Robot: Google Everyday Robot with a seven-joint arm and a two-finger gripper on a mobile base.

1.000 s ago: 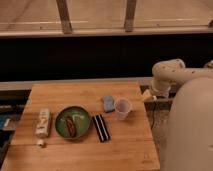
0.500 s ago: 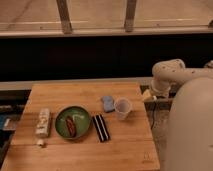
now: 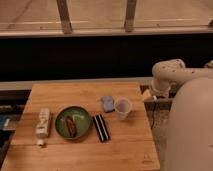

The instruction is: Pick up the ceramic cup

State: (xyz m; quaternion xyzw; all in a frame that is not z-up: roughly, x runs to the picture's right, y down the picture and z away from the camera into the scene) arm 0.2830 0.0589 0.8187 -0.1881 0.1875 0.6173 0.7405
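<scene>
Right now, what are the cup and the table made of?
The ceramic cup looks whitish and smooth, maybe ceramic, maybe plastic. The table looks like wood: warm brown, matte, with faint grain. The gripper is by the table's right edge, apart from the cup.

Just a light wooden table (image 3: 125, 147) with a plank top. Over on the left, a pale pack (image 3: 43, 123) lying flat, plus a tiny white bit (image 3: 40, 143) just in front of it. Next to that, a green plate (image 3: 62, 125) with something reddish-brown on it. Right beside the plate, a black bar (image 3: 100, 128) lying flat. Further back, a small blue object (image 3: 107, 103), then the ceramic cup (image 3: 122, 108) upright just to its right, maybe touching, hard to say. Gripper (image 3: 148, 95) hanging just off the table's right edge.
</scene>
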